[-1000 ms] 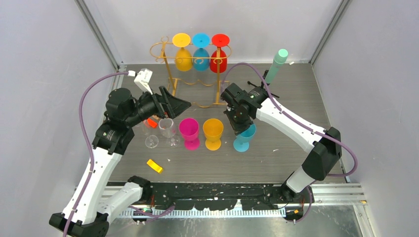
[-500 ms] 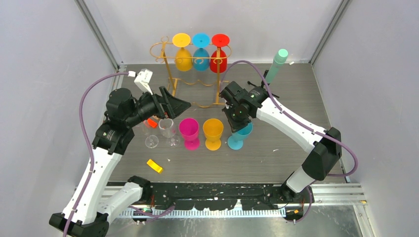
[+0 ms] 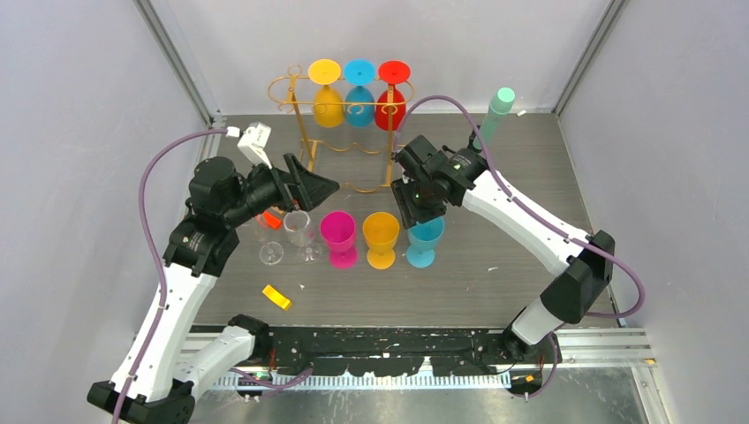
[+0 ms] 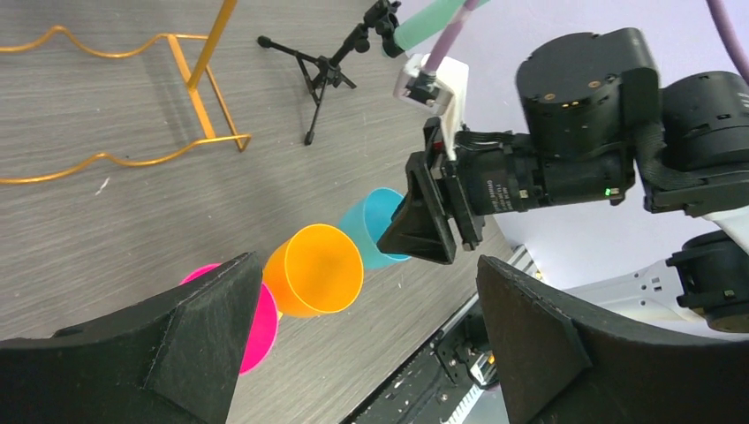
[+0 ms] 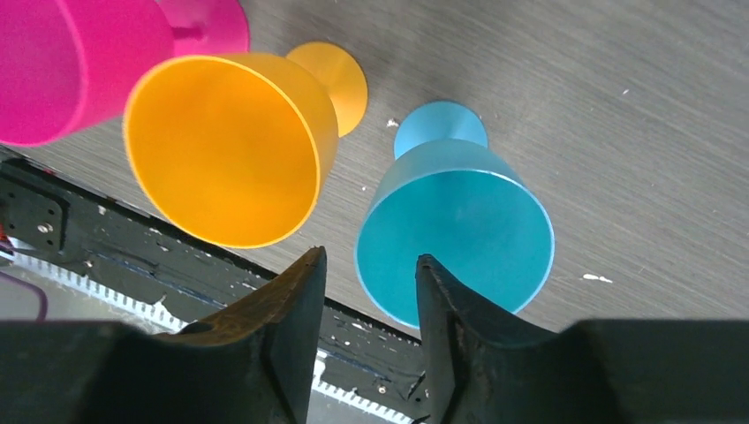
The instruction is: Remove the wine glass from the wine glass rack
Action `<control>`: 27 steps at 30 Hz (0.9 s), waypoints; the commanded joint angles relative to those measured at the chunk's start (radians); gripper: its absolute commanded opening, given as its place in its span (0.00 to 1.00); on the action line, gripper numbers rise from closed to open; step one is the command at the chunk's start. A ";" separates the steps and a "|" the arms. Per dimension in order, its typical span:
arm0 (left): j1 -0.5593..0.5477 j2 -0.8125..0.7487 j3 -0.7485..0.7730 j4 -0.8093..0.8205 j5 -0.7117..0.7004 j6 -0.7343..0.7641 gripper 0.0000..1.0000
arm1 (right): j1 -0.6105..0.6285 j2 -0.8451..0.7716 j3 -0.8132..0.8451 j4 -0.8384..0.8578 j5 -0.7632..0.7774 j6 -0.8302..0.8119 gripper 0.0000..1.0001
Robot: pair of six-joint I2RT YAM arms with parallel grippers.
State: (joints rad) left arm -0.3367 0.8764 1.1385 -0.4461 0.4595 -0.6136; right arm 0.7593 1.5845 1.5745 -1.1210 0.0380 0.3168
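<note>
From where I sit the job looks past halfway but not finished. Across the middle of the overhead frame a row stands on the bench (image 3: 512, 221), running from the clear glasses (image 3: 300, 228) at centre left, through the magenta glass (image 3: 337, 229) and the orange glass (image 3: 381, 230), to the teal glass (image 3: 426, 234), all of them off the wine glass rack (image 3: 303, 131). The rack sits at upper centre with three glasses hanging from its top rail, the yellow glass (image 3: 327, 108), the blue glass (image 3: 359, 104) and the red glass (image 3: 389, 110), so I judge three lifts are left. My left hand (image 3: 320, 186) hovers at centre left just above the clear glasses, fingers spread wide with nothing between them. My right hand (image 3: 413, 212) sits right of centre, directly over the teal glass. In its wrist view the two fingers stand apart, with the near rim of the glass showing in the gap and neither finger visibly clamped on it, so I read it as released and the glass standing on its own foot. The three on the rack hang upside down, feet above the rail and bowls pointing down at the bench, long axes vertical. The teal glass is the other way up, foot on the bench, mouth facing up toward the hand, axis upright with no tilt that I can see
</note>
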 commanded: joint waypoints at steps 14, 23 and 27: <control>-0.002 0.354 0.505 0.024 -0.284 -0.104 0.88 | 0.004 -0.241 -0.007 0.317 0.003 0.130 0.42; -0.001 0.677 0.827 -0.080 -0.624 -0.169 0.81 | 0.005 -0.312 -0.123 0.313 -0.010 0.150 0.38; 0.014 0.774 0.903 -0.098 -0.676 -0.168 0.77 | 0.005 -0.339 -0.151 0.322 -0.016 0.139 0.38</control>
State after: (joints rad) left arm -0.3378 1.5963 1.9594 -0.5053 -0.0906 -0.7662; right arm 0.7593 1.3010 1.4395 -0.8444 0.0315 0.4526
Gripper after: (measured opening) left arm 0.789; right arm 0.378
